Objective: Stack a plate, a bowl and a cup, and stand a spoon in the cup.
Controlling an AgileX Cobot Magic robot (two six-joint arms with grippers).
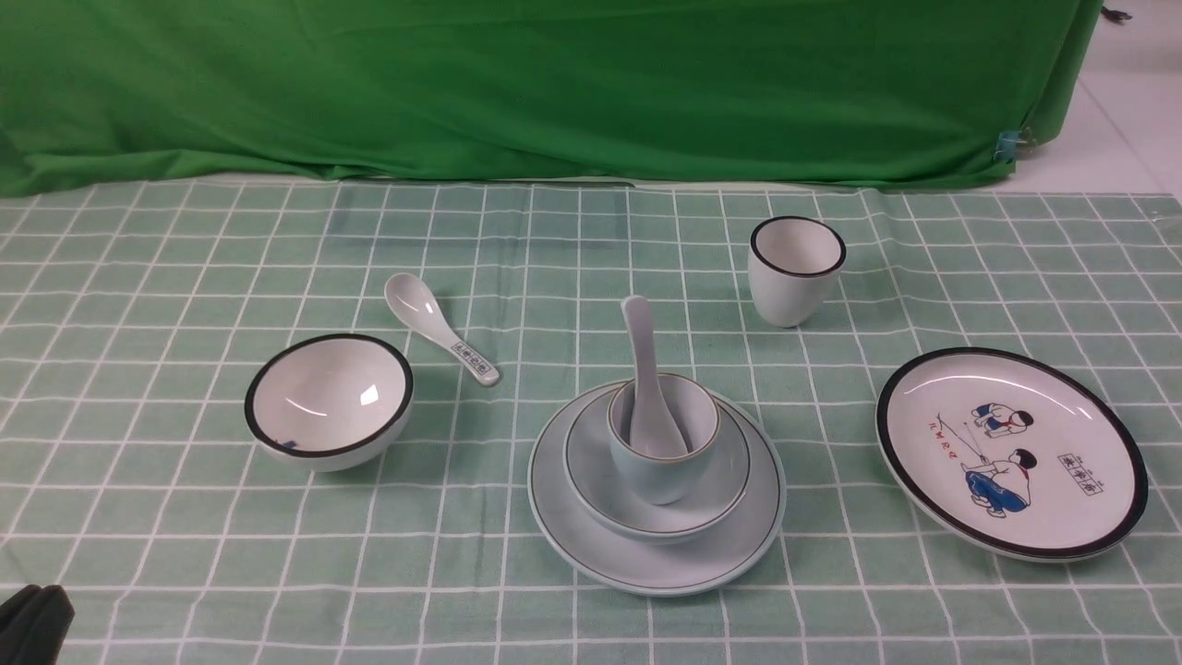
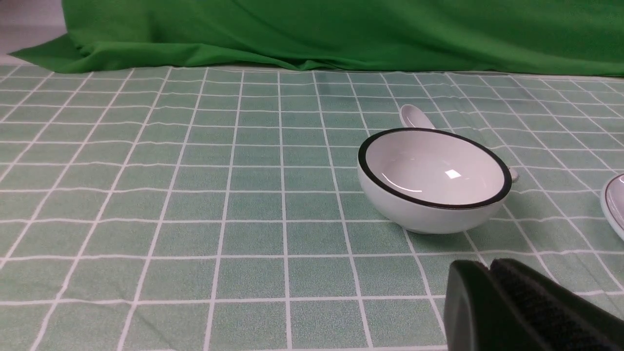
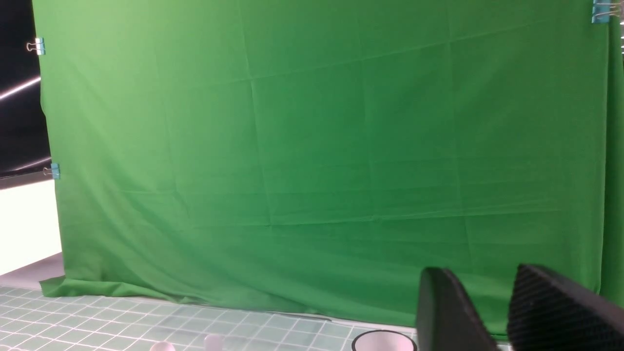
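The pale blue-green plate lies at the table's middle front. In it sits the shallow grey-blue bowl, and the small pale blue cup stands in the bowl. The plain white spoon stands in the cup, scoop down, handle leaning up and back. My left gripper rests shut and empty at the near left corner, far from the stack; its wrist view shows the left gripper with fingertips touching. My right gripper is out of the front view, raised, open with nothing between its fingers.
A black-rimmed white bowl sits left of the stack, with a spoon with dark characters behind it. A black-rimmed white cup stands back right, and a cartoon plate lies at the right. A green backdrop hangs behind.
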